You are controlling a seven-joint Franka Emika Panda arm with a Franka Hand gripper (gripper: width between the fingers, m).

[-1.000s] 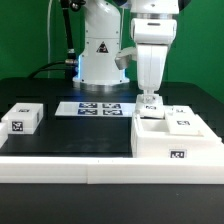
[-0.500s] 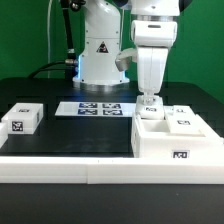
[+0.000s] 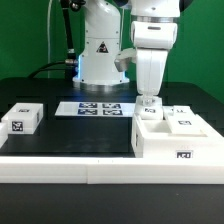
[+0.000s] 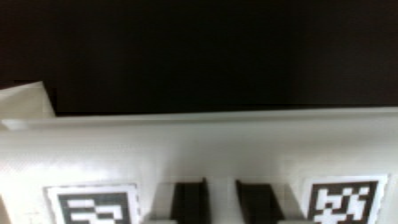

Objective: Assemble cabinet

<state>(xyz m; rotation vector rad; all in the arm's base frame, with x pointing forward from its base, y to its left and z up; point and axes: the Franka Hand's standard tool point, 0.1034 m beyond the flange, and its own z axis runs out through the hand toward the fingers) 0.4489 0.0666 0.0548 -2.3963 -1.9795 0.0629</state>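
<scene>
1. Exterior view: the cabinet (image 3: 176,143) sits on the black tabletop (image 3: 90,135) at the exterior view's right, close behind the white ledge (image 3: 70,168) in front.
2. Its recessed side faces up. A tagged wall faces the camera and runs left to right across the view. The depth is foreshortened, so I cannot tell which axis is the long one.
3. The gripper (image 3: 149,102) points straight down over the cabinet's rear corner, on the exterior view's left. Its tips are at the top surface. It stands nearly closed, and I cannot tell whether it grips anything.
4. A small panel (image 3: 22,118) lies well apart at the exterior view's left. The marker board (image 3: 92,107) lies flat farther back.
5. Wrist view: the cabinet (image 4: 196,150) is blurred and fills the near half. Its edge runs across the picture, with dark tabletop (image 4: 196,50) beyond. Two tags (image 4: 89,205) show, and the dark fingertips are between them at the bottom.
</scene>
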